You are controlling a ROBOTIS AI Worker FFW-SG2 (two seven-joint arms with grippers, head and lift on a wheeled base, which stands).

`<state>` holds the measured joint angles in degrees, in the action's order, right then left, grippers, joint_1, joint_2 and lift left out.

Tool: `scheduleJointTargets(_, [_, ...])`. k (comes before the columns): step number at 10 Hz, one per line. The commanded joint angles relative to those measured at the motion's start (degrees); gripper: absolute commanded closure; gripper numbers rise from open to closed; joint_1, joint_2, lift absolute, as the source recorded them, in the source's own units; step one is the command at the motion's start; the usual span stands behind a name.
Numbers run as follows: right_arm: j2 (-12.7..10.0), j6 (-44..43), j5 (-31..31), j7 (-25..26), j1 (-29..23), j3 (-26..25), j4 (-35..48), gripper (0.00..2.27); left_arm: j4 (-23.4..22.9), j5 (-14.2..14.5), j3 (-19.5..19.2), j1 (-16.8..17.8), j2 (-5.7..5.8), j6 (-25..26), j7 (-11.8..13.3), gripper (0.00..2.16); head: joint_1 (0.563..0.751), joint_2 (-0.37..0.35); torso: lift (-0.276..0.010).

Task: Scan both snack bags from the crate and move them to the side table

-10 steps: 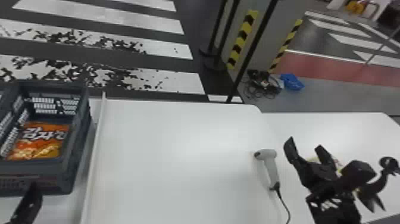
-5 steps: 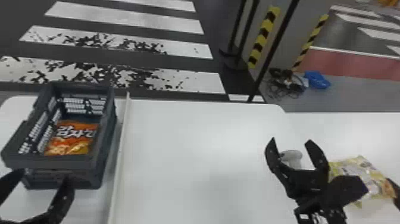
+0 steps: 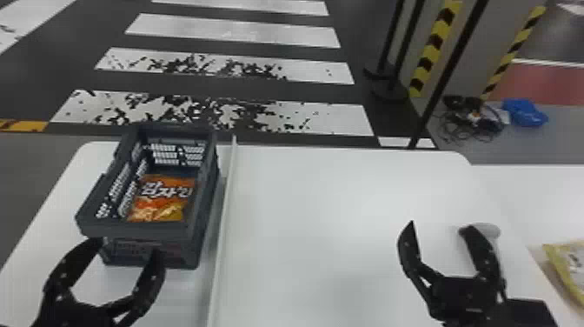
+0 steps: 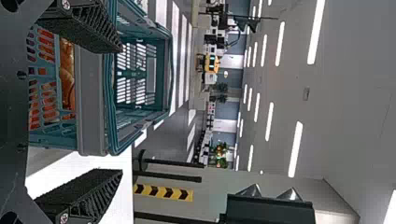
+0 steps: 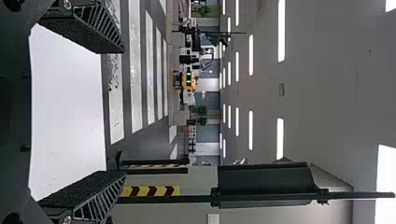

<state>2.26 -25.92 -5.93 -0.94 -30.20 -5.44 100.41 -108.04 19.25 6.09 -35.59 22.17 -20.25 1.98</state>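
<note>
Crate on the counter, robot's left side, next to a white divider strip. Orange snack bag lying inside, print side up, down between slatted walls. Yellow snack bag at the right edge of the head view, on the side table; by the look of it, one bag delivered, one to go.

Left end effector at the crate's near wall, fingers well apart, nothing between. Right end effector over the counter's right part, likewise spread and empty, one finger overlapping the scanner in the head view. Contact there: cannot tell.

Risks from here. Low approach by the left: likely snag on the near rim, crate shoved or tipped. Better up and over, then down. Bag flat and deep, so a shallow pinch might catch only slick film and slip on the lift; too hard a squeeze, crushed contents. Low carry rightward: possible catch on the divider strip. Careless closing by the right: scanner perhaps knocked or gripped askew. Crinkled wrapper or hidden barcode: missed read. Hasty release on the side table: possible bump against the yellow snack bag.
</note>
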Motion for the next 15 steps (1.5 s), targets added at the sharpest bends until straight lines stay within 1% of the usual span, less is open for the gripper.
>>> scheduleJointTargets(1, [-0.2,-1.4,0.0,0.0,-0.5,0.7,-2.1,0.06,-0.4,0.0,0.1,0.1,-0.02,0.2,-0.1,0.08,0.695,-0.093,-0.099])
scheduleJointTargets(4, [-0.1,-1.7,0.0,0.1,-1.3,0.9,-2.1,0.07,-1.6,0.0,1.0,0.3,0.15,1.6,-0.3,0.08,0.695,-0.092,-0.099])
scheduleJointTargets(5, [-0.1,-1.4,0.0,0.1,-1.4,0.9,-2.1,0.07,-2.7,0.0,1.0,0.2,0.42,2.5,-0.3,0.08,0.695,-0.098,-0.099])
scheduleJointTargets(6, [0.0,-0.5,0.0,0.1,-1.5,1.0,-2.1,0.07,-4.5,0.0,0.7,-0.3,0.77,3.5,-0.3,0.08,0.695,-0.103,-0.099])
scheduleJointTargets(7, [0.0,0.0,0.0,0.1,-1.6,1.0,-2.1,0.07,-7.5,0.4,0.0,-1.0,1.21,5.4,-0.3,0.08,0.695,-0.105,-0.099])
scheduleJointTargets(8, [0.2,0.9,-0.4,0.1,-1.6,1.0,-2.1,0.07,-10.7,0.7,-1.3,-1.7,1.47,6.9,-0.3,0.08,0.695,-0.109,-0.099])
scheduleJointTargets(9, [0.4,1.8,-0.5,0.1,-1.6,1.0,-2.1,0.07,-12.3,1.3,-3.0,-1.1,1.82,9.1,-0.3,0.08,0.695,-0.111,-0.099])
scheduleJointTargets(10, [0.5,1.8,-0.5,0.1,-1.7,1.2,-2.1,0.07,-13.2,2.6,-5.3,0.3,2.0,13.0,-0.2,0.08,0.695,-0.106,-0.099])
scheduleJointTargets(11, [0.5,1.8,-0.5,0.1,-1.7,1.3,-2.1,0.07,-13.4,3.5,-6.1,3.0,2.44,18.1,-0.3,0.08,0.695,-0.088,-0.099])
scheduleJointTargets(12, [0.5,2.2,-0.5,0.1,-1.7,1.3,-2.2,0.07,-13.2,4.0,-7.5,5.8,2.44,22.1,-0.1,0.08,0.695,-0.076,-0.099])
scheduleJointTargets(13, [0.6,2.3,-0.4,0.0,-1.7,1.4,-2.3,0.07,-12.9,4.2,-7.5,9.8,2.44,27.1,0.3,0.08,0.695,-0.057,-0.099])
scheduleJointTargets(15, [0.5,2.3,-0.4,0.0,-1.8,1.5,-2.3,0.07,-11.2,5.5,-7.2,18.0,4.11,36.4,1.1,0.08,0.695,-0.043,-0.099])
